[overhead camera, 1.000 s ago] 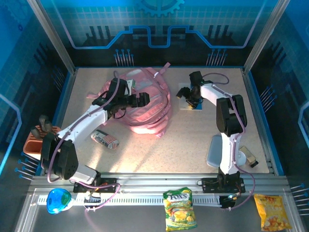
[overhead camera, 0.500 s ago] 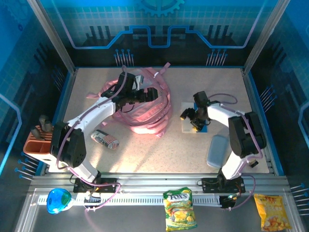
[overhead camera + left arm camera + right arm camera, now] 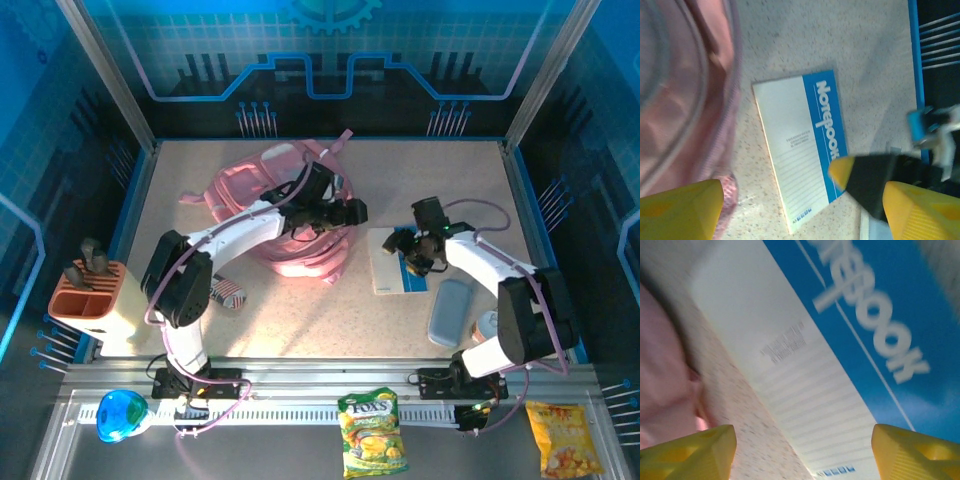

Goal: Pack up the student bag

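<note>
progress: early, judged | notebook [image 3: 388, 274] seen flat on bench [image 3: 300, 320] just beside student bag [image 3: 250, 185] | left fingers [image 3: 680, 205] spread, empty | right fingers [image 3: 920, 450] spread above notebook, nothing gripped | packing outstanding

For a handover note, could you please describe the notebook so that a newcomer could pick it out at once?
Find the pink student bag in the middle of the table; the notebook lies flat just to its right. It is thin and white with a blue band bearing the word Notebook, unlike the plain grey case beside it.
</note>
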`<action>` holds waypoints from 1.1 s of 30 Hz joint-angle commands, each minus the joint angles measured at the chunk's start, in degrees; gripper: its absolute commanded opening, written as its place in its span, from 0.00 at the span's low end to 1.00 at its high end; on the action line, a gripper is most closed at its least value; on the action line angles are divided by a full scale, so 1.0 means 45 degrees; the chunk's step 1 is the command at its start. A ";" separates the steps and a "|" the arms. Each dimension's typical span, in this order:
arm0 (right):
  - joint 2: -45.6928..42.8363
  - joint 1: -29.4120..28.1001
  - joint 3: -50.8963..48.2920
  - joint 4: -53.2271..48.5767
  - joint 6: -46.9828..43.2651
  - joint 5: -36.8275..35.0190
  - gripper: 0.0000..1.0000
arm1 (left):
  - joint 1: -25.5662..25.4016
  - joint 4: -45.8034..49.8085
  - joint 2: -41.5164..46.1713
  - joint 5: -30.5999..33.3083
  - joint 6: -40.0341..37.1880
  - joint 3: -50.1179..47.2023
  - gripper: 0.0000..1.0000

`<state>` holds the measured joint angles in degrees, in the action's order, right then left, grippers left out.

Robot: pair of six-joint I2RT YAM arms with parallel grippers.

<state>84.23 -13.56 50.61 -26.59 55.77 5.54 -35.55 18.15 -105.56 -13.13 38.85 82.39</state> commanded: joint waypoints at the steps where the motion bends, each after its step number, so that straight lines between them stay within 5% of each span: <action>1: -0.0215 0.0904 0.0591 -0.0524 -0.1788 -0.0296 0.71 | -0.0698 0.0252 -0.0504 0.0333 0.1172 0.0525 0.81; 12: 0.2773 0.1772 0.2400 -0.1260 -0.3448 0.0016 0.51 | -0.1623 0.1472 -0.2853 0.0544 0.1693 0.2202 0.60; 33: 0.3005 0.1680 0.0504 -0.0912 -0.2141 0.0723 0.56 | -0.1682 0.2508 -0.5007 0.0530 0.1782 0.3142 0.48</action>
<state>97.71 -6.24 55.48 -28.40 43.92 7.62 -42.94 25.98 -126.61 -11.42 45.65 95.15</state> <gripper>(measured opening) 0.558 0.485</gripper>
